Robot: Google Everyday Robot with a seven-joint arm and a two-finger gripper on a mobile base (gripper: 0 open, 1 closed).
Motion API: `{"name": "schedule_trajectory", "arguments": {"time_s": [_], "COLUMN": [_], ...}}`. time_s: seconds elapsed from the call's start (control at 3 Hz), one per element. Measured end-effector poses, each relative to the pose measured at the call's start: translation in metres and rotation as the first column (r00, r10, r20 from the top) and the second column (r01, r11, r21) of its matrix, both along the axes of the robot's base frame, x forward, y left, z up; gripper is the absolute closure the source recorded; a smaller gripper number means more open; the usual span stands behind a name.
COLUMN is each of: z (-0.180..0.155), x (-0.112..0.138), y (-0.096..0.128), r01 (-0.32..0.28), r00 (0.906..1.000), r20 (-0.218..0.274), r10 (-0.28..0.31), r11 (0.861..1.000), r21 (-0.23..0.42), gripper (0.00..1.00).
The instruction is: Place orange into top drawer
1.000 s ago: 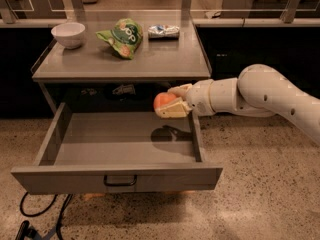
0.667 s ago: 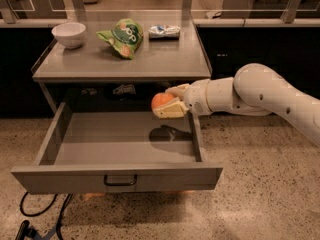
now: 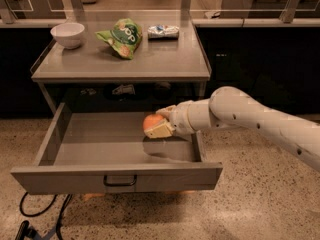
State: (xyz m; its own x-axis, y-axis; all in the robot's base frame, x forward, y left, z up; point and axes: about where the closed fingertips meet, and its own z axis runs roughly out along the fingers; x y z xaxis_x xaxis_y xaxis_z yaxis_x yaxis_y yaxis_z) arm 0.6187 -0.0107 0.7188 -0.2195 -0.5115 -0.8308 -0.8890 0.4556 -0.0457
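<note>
The top drawer (image 3: pixel 116 177) is pulled wide open below the grey metal table, with a dark handle (image 3: pixel 120 181) at the middle of its front panel. My gripper (image 3: pixel 157 124) reaches in from the right on a white arm and is shut on the orange (image 3: pixel 151 121). It holds the orange inside the drawer's right half, just above the drawer floor, with a shadow right under it.
On the table top (image 3: pixel 150 61) stand a white bowl (image 3: pixel 68 35) at the far left, a green snack bag (image 3: pixel 121 37) in the middle and a small blue-white packet (image 3: pixel 163 31) to its right. Black cables (image 3: pixel 37 216) lie on the floor by the drawer's left front.
My gripper has moved left and down with the orange, from above the drawer's right rim to lower inside the drawer.
</note>
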Motion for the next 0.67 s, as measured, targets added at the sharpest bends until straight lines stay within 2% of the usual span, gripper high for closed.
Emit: {"name": "schedule_trajectory", "arguments": {"time_s": [0.33,0.67], "z": [-0.0432,-0.0448], "x": [-0.0048,-0.0035], "y": [0.0126,0.0127], "r01": [0.026,0.033], "r00": [0.9991,0.999], "r20": [-0.035,-0.031], "r10": [-0.026,-0.033], "r11": [1.0,0.999], "r21": [0.008,0.008], "gripper": [1.0,1.0]}}
